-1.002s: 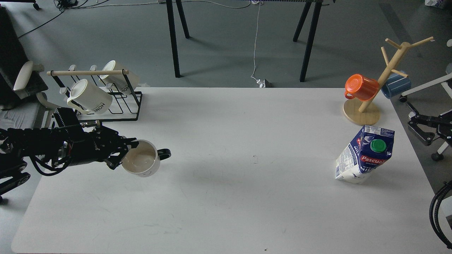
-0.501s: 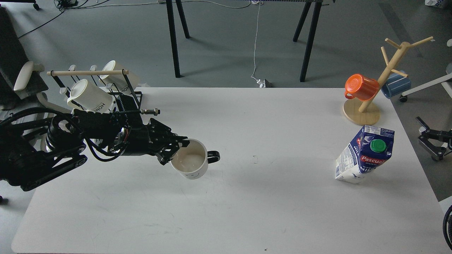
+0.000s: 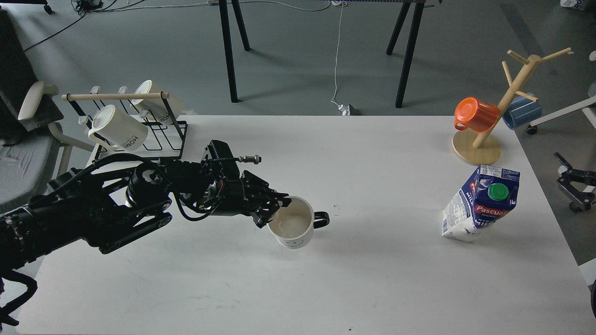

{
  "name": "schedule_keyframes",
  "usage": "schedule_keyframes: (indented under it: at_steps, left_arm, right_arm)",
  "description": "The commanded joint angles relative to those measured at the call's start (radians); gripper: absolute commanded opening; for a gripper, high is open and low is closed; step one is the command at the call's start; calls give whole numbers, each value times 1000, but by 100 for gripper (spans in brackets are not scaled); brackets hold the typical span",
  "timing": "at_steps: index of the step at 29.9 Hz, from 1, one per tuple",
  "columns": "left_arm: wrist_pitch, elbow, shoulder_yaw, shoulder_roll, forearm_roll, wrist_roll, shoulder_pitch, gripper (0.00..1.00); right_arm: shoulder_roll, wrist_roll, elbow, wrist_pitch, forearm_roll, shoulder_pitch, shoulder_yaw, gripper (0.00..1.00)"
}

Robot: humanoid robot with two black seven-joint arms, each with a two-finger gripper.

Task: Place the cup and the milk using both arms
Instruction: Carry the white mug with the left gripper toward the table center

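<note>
A: What is the white table (image 3: 363, 284) carrying?

B: The left gripper (image 3: 278, 211) is clamping the left rim of the cup (image 3: 294, 226) above the middle of the table, mouth upward, black handle pointing right. The milk (image 3: 482, 203) is standing well apart at the right side, leaning a little. A wire rack (image 3: 153, 135) with two cream mugs (image 3: 118, 126) is sitting at the far left corner, and a wooden mug tree (image 3: 498, 116) with an orange cup (image 3: 476, 114) at the far right.

A: And the room?

B: Grey floor (image 3: 298, 70) is lying beyond, with black trestle legs (image 3: 228, 51) and a white cable (image 3: 336, 60) hanging down. The right gripper (image 3: 573, 184) is showing off the table's right edge; whether it is wide or narrow, I cannot tell.
</note>
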Motion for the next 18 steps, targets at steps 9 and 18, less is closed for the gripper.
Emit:
schedule_keyframes:
  at_steps: [9, 18]
  left_arm:
    - [-6, 6, -1, -12, 0, 0, 4, 2]
    - [-2, 46, 2, -32, 0, 0, 11, 7]
  right_arm:
    - [-2, 3, -1, 0, 0, 0, 0, 99]
    - [-2, 4, -1, 0, 0, -1, 5, 99]
